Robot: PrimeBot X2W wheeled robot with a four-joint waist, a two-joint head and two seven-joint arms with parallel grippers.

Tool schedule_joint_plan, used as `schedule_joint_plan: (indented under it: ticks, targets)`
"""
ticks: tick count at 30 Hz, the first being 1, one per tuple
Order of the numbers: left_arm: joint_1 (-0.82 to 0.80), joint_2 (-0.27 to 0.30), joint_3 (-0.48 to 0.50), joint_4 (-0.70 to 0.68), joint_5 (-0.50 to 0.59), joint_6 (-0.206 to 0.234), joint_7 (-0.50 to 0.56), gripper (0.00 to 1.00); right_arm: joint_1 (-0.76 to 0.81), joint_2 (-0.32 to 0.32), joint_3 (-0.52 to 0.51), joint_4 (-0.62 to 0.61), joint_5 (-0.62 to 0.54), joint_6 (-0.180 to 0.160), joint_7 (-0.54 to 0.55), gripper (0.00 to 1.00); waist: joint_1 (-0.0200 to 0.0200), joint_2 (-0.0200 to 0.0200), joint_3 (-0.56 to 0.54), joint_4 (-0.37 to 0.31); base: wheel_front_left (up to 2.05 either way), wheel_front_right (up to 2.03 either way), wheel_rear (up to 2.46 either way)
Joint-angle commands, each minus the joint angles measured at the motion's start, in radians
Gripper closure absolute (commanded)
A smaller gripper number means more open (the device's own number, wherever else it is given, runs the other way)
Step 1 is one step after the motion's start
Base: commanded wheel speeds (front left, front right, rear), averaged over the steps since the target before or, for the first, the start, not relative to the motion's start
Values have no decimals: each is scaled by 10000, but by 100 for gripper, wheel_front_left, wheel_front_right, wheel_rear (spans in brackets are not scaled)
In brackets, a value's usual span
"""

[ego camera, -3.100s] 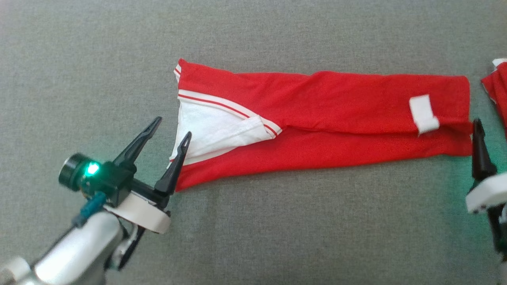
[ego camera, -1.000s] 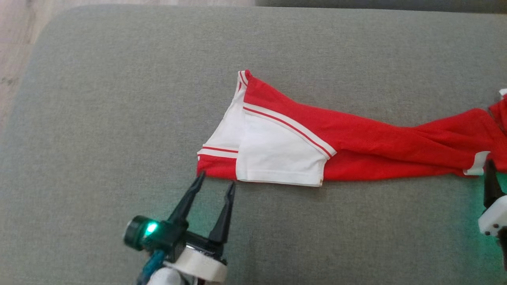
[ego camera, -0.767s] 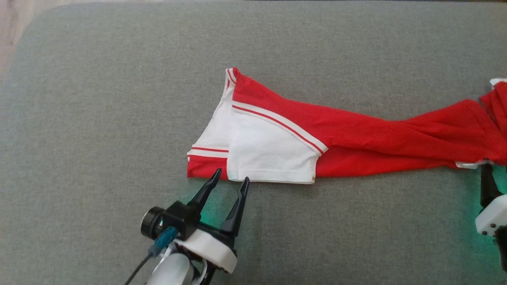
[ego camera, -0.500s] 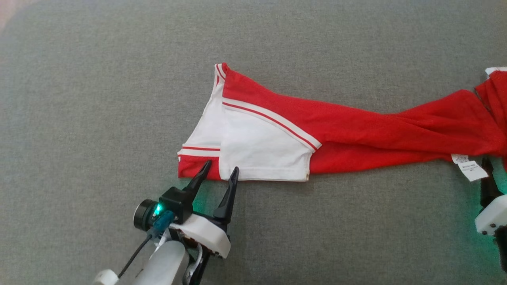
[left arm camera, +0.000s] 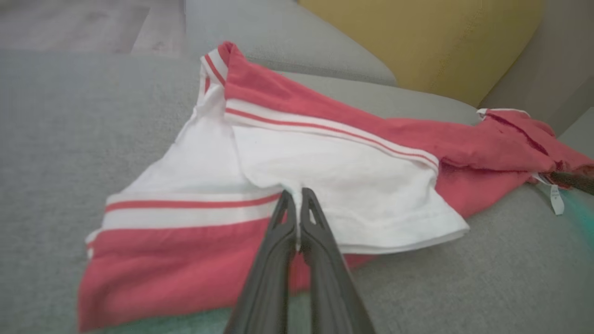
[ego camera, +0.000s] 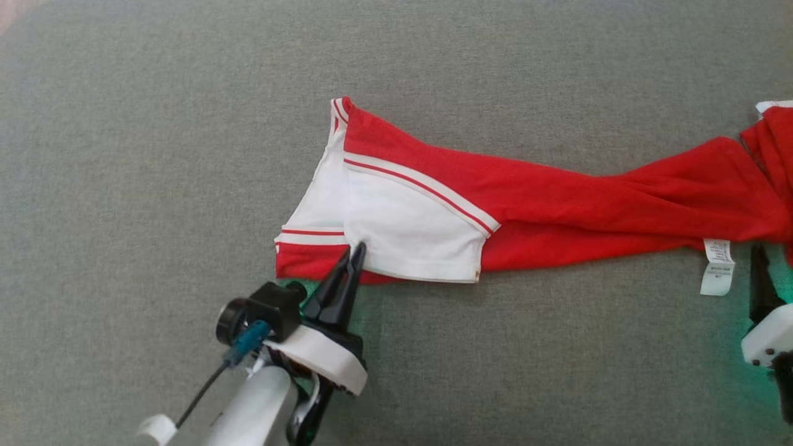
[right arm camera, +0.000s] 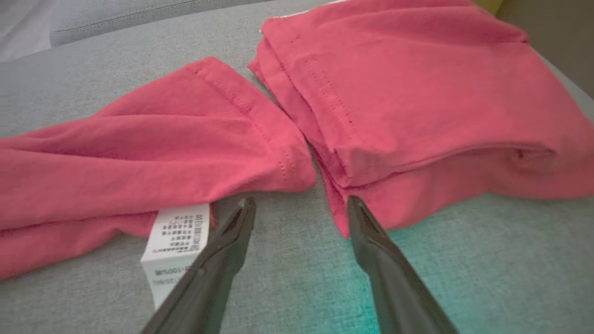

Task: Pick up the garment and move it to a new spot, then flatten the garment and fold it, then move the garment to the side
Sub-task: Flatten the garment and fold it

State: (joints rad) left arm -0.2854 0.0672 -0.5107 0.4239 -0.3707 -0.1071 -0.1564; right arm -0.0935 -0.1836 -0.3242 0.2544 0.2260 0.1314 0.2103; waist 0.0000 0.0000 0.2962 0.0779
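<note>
Limp and light, the garment (ego camera: 557, 204) stretched across the sofa (ego camera: 155, 124) will sag when lifted, so the left pincer (ego camera: 354, 254) pinches its white sleeve hem while the right pincer (right arm camera: 300, 201) stands open by its other end.

Grey woven cushion (ego camera: 124, 155) across the head view, flat, matte, evenly lit, without hard shadows. Sliver of pale pinkish floor (ego camera: 7, 7) in the extreme upper left corner.

In the left wrist view, blurred wood-toned planks (left arm camera: 79, 23) along the upper left, beyond the cushion's rounded edge. Second grey cushion (left arm camera: 297, 51) rising behind at upper centre. Mustard-yellow panel (left arm camera: 417, 41) at upper right, dull grey-brown wall (left arm camera: 561, 55) beside it at the far right.

In the right wrist view, stitched seam (right arm camera: 139, 16) of grey upholstery along the top left, pale blur in the upper left corner, teal glow (right arm camera: 464, 260) on the fabric at lower right.
</note>
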Motion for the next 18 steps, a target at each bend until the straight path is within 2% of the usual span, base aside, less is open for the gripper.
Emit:
schedule_joint_plan:
  ticks: [1,10,18]
  targets:
    - [-237,199,355,-418,-51,-70,-151,100,-110,-276,221,-319,101,-7,-47,0,0,0,6,23,0,0,0]
    - [-679,787,845,-1806,-103,77,-234,100,-243,-321,429,-289,444,-7,-254,0,0,0,134,75,0,0,0]
    - [-1011,1233,1143,-2092,-91,180,-200,100,-444,-464,912,-13,730,-7,-698,0,0,0,291,-13,0,0,0]
